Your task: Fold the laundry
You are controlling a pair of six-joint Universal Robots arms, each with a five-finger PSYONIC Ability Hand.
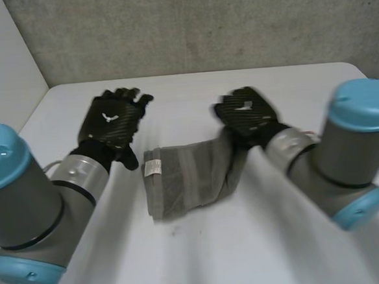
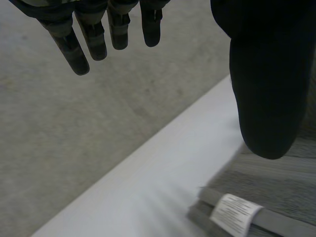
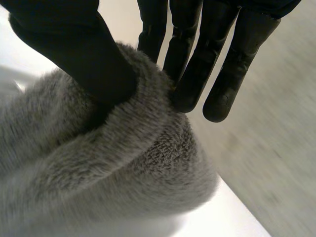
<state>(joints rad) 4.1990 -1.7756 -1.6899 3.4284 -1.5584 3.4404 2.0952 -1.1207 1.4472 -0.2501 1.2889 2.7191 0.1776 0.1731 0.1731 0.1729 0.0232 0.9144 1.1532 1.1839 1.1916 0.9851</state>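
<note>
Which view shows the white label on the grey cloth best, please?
The left wrist view: the label lies close, print lines visible, on the folded cloth. The head view gives a small white patch at the cloth's left end. The right wrist view shows the right robot hand pinching the cloth.

Towel (image 1: pixel 192 177): grey, folded.
My left hand (image 1: pixel 113 121): spread, beside the labelled end.
My right hand (image 1: pixel 246 115): at the other end.

Bare white table (image 1: pixel 204 258) lies open in front of the grey towel (image 1: pixel 185 178) and behind it up to the wall (image 1: pixel 201 24), while the towel, the left hand (image 1: pixel 113 121) near its labelled end and the right hand (image 1: pixel 246 115) pinching its other end block the middle.
</note>
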